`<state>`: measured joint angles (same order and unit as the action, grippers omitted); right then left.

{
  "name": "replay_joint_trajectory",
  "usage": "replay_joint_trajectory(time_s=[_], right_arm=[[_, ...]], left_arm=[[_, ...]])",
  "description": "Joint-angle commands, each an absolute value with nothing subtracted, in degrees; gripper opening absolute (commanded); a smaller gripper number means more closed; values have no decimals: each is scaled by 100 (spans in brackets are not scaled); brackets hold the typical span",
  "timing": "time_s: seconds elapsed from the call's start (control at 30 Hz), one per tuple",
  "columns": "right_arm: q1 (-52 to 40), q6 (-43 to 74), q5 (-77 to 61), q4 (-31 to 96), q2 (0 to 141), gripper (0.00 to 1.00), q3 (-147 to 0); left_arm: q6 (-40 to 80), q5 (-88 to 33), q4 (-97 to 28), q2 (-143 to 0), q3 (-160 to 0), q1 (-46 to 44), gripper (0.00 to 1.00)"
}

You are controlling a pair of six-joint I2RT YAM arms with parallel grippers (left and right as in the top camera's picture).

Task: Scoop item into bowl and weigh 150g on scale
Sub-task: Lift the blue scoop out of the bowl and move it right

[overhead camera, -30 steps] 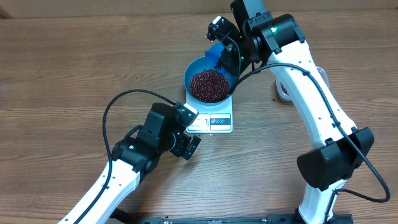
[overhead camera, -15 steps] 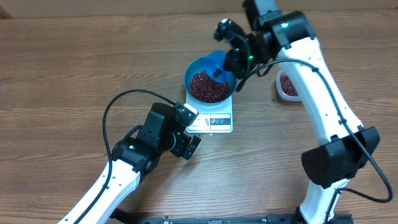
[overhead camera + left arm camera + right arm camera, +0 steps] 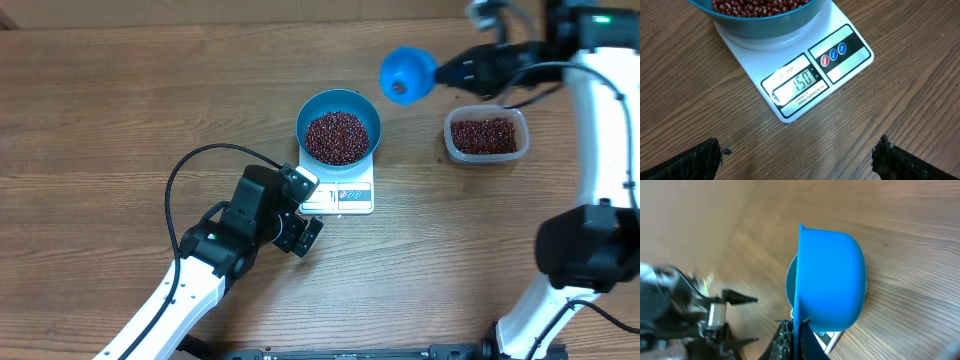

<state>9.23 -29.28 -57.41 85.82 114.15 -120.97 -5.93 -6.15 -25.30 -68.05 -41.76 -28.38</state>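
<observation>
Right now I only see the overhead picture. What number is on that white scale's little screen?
Observer: The left wrist view reads it: the scale shows 150, with the bowl of beans sitting on it.
Operator: I can see the right gripper holding the scoop. Is the left gripper holding anything?
Observer: No. Its own camera shows its fingers spread wide, with only bare table between them.
</observation>
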Motion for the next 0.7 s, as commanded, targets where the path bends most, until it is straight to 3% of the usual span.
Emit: replay_joint_trajectory(time_s=[0.0,0.3,0.67], right_arm=[[1656,-3009,-6445,8753,11190,4,-12276],[2832,-2985,-5170,9238,11190,4,-12276],[1861,-939,-1118,8790,11192,4,-12269]], left_arm=[[-471,-578,-2526,-6825,-4182,-2814,100],[-471,-578,-2526,-6825,-4182,-2814,100],[-471,-578,-2526,-6825,-4182,-2814,99]])
